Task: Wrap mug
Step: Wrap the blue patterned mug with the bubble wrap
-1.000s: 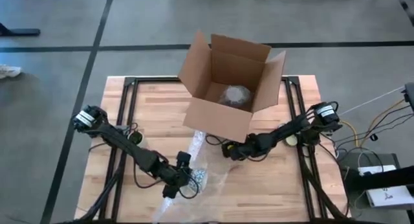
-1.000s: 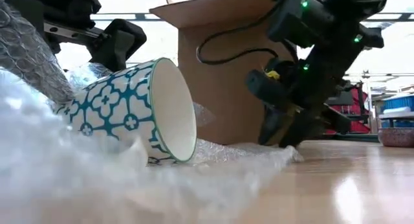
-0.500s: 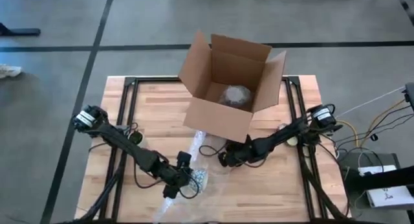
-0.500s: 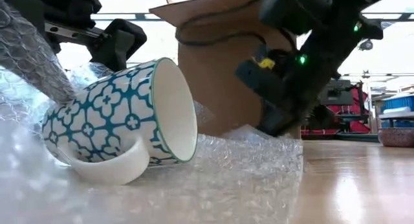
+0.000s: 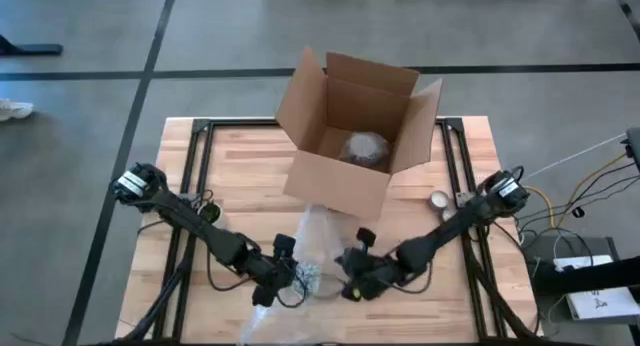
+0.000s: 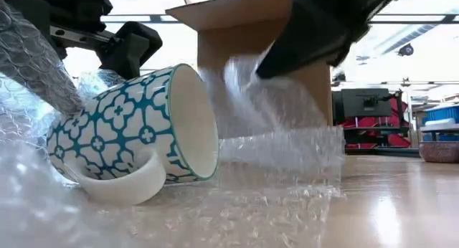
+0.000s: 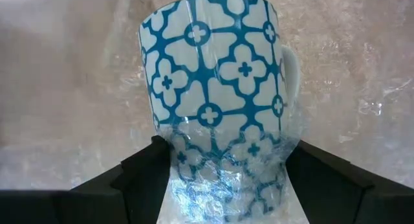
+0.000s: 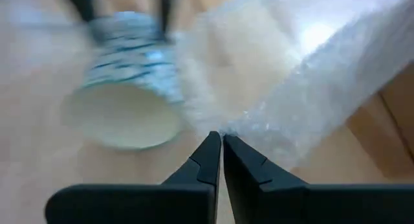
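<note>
While you watch from above, the mug [image 5: 308, 276] lies on its side on the bubble wrap [image 5: 325, 231], near the table's front edge. Low down, the sheet rises beside its mouth. Your left gripper [image 7: 223, 166] clamps the mug's base to steady it. Your right gripper [image 8: 217, 143] pinches the wrap's edge, ready to fold it over.

Right end effector [image 5: 352, 278] moved from box toward mug [image 6: 136, 130], lifting bubble wrap [image 6: 280, 140] edge upright.
</note>
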### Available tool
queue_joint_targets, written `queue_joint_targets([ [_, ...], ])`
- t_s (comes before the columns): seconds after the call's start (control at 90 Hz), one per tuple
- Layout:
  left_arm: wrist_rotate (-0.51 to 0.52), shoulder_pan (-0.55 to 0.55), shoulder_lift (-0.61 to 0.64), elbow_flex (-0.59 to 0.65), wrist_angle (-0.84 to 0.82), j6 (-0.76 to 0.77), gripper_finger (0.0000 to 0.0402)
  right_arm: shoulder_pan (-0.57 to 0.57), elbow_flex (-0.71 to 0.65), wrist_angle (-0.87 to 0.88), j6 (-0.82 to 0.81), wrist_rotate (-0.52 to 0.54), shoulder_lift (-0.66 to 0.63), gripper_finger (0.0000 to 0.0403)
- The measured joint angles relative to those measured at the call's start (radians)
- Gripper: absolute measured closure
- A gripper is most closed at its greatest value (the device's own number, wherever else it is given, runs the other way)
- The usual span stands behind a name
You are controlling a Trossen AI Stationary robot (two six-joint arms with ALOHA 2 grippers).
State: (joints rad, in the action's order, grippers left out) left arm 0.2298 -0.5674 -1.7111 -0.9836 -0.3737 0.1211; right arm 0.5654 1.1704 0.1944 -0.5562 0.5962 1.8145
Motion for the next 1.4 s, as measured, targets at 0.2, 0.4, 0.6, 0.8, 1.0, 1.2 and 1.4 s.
queue_joint_targets([
  [0.2, 0.000, 0.000, 0.000, 0.000, 0.000, 0.000, 0.0129, 0.073, 0.007, 0.000, -0.038, -0.139, 0.002, 0.0403],
  [0.4, 0.000, 0.000, 0.000, 0.000, 0.000, 0.000, 0.0130, 0.141, -0.001, 0.007, -0.124, -0.242, 0.005, 0.0403],
  [0.6, 0.000, 0.000, 0.000, 0.000, 0.000, -0.005, 0.0130, 0.180, -0.001, 0.024, -0.273, -0.294, 0.005, 0.0391],
  [0.8, 0.000, 0.000, 0.000, 0.000, 0.000, -0.005, 0.0130, 0.152, 0.056, 0.227, -0.322, -0.327, -0.046, 0.0308],
  [1.0, 0.000, 0.000, 0.000, 0.000, 0.002, -0.007, 0.0130, 0.043, 0.104, 0.398, -0.208, -0.115, -0.107, 0.0205],
  [1.2, -0.001, 0.000, 0.000, 0.000, 0.006, -0.011, 0.0130, -0.124, 0.103, 0.226, -0.123, -0.354, -0.094, 0.0151],
  [1.4, 0.000, 0.000, 0.000, 0.000, 0.009, -0.011, 0.0130, -0.120, 0.123, 0.139, -0.153, -0.530, -0.099, 0.0150],
])
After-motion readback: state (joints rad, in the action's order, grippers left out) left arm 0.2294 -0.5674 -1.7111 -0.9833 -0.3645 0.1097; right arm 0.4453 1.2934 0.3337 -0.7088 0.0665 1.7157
